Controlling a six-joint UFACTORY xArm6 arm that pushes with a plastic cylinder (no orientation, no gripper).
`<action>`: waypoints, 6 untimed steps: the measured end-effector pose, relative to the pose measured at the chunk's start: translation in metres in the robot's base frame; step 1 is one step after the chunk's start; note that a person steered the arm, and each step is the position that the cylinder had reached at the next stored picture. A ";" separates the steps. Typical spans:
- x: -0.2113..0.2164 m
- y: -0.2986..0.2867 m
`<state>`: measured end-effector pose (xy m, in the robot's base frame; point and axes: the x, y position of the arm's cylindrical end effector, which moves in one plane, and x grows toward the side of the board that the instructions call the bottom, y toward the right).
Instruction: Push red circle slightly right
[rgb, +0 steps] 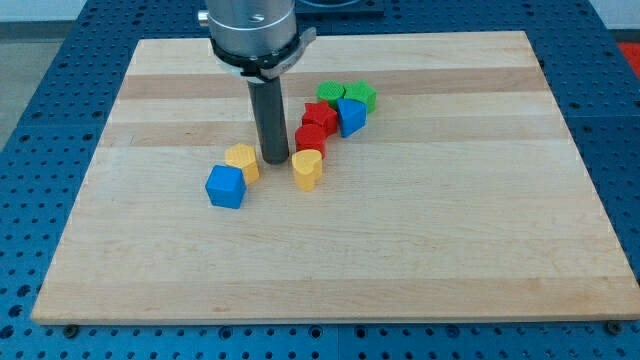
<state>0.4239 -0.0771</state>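
Where my tip (275, 160) rests, the red circle (310, 139) sits just right, perhaps touching.

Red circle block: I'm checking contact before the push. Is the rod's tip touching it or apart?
Cannot tell for sure. My tip stands just at the view's left of the red circle block; any gap between them is too narrow to judge.

Bright, even overhead light, no glare on the board (420, 250). Soft short shadows under blocks & my rod (271, 120). Pic sharp throughout.

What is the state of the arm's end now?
No pincer: my tip holds nothing, sitting just left of the red circle.
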 end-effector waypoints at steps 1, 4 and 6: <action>-0.009 -0.009; -0.009 0.015; -0.007 0.037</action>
